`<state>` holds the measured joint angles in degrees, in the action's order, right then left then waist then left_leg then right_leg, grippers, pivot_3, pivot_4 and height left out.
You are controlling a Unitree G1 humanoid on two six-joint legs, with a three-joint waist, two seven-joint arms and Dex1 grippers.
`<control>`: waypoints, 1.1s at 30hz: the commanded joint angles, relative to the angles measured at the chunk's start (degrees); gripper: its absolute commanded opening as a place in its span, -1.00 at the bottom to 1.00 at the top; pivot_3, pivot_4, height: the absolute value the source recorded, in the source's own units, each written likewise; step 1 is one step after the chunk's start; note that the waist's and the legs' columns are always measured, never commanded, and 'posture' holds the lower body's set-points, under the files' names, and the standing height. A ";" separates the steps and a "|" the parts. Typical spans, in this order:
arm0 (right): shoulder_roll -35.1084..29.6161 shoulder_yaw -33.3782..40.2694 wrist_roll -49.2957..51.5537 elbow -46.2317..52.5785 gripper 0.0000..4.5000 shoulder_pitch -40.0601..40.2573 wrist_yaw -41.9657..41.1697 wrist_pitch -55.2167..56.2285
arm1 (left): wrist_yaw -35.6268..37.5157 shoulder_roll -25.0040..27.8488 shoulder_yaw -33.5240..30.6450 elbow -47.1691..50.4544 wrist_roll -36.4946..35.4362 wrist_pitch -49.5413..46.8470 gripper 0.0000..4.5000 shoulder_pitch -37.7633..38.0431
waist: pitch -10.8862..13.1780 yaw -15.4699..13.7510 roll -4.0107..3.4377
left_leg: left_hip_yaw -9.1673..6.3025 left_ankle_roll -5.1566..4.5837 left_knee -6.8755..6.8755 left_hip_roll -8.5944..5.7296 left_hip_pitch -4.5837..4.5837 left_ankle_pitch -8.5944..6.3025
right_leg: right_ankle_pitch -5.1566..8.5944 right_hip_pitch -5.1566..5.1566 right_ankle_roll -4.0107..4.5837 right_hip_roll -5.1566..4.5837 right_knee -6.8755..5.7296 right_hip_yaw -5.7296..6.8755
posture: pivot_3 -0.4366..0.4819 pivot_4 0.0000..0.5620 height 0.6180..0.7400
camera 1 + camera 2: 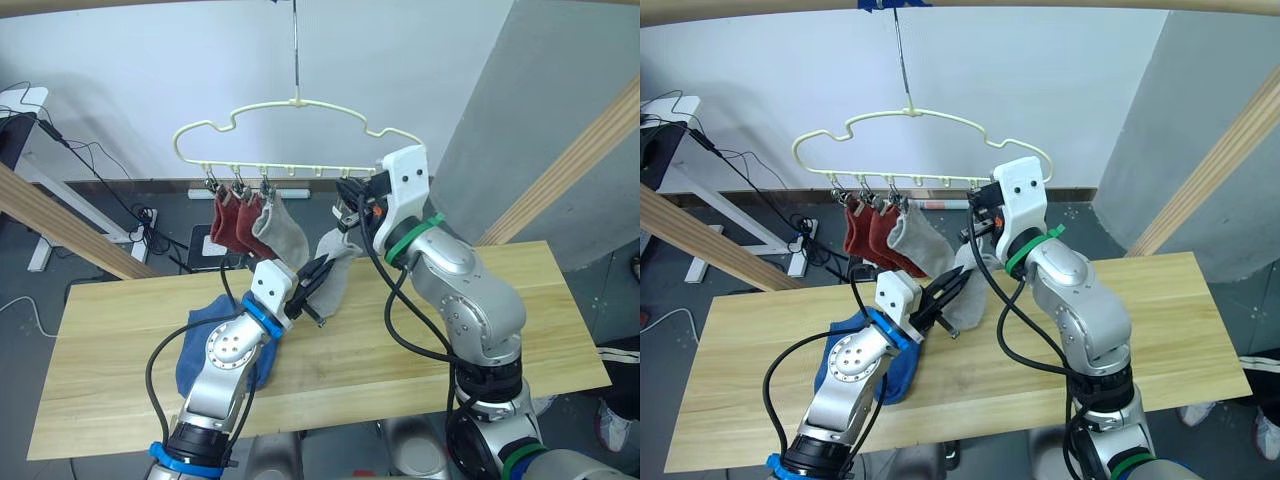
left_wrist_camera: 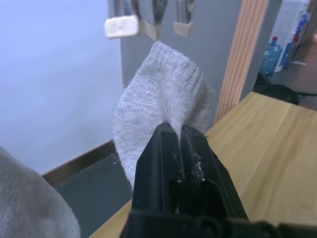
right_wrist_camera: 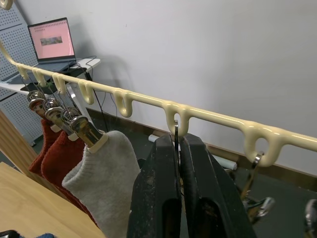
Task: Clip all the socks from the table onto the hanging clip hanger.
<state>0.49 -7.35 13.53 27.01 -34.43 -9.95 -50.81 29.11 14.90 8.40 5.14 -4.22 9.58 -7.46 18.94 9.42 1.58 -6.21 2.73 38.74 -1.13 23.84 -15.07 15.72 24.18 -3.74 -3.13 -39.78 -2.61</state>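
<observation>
One pale yellow clip hanger [image 1: 296, 133] hangs over one wooden table [image 1: 520, 300]. On it hang three socks: two rust red socks [image 1: 231, 220] and one light grey sock [image 1: 281, 229]. A second light grey sock [image 2: 163, 109] is pinched in the left gripper [image 1: 318, 274]. Blue socks [image 1: 200, 340] lie bunched on the table; their number can't be told.

The clip hanger [image 1: 296, 104] is pale yellow, with silvery metal clips [image 3: 81, 127] tipped in cream. Two rust red socks [image 1: 228, 222] and one light grey sock [image 1: 279, 230] hang from it. A second light grey sock [image 2: 163, 109], finely ribbed, sits at 12 o'clock of the black left gripper [image 2: 177, 141]. The right gripper [image 3: 178, 148] is also black. Blue socks [image 1: 862, 352] lie on the table [image 1: 560, 300], which is light wood with pale grain streaks.
</observation>
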 commanded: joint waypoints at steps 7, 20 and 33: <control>0.26 -0.05 2.45 3.90 -1.00 0.29 0.28 -1.11 | -1.91 -1.09 -0.86 -0.94 0.26 2.60 -0.98 -2.42 | 0.00 0.12 0.00 | 0.01 0.00 0.00 0.01 0.00 0.00 | 0.00 0.00 0.00 0.00 0.00 0.00 | -0.60 0.02 1.00; 0.10 -0.45 2.35 3.70 -1.00 0.67 0.39 -1.51 | -3.23 -2.30 -1.17 -0.56 0.25 2.85 -0.98 -3.32 | 0.00 0.10 0.00 | 0.00 0.00 0.00 0.00 0.00 0.00 | 0.00 0.00 0.00 0.00 -0.01 0.00 | -0.60 0.02 1.00; 0.11 -0.37 2.26 3.97 -0.77 1.27 0.78 -1.11 | -3.28 -2.71 -1.09 -0.35 0.06 2.46 -1.00 -3.79 | 0.00 0.10 0.00 | 0.00 0.00 0.00 0.00 0.00 0.00 | 0.00 0.00 0.00 0.00 -0.01 0.00 | -0.60 0.00 1.00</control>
<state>0.14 -7.95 14.85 28.47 -33.60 -9.54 -52.31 25.88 12.46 7.41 3.44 -3.91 10.75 -10.97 18.94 9.52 1.58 -6.21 2.74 38.74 -1.13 23.84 -15.07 15.72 24.18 -3.74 -3.13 -39.78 -2.61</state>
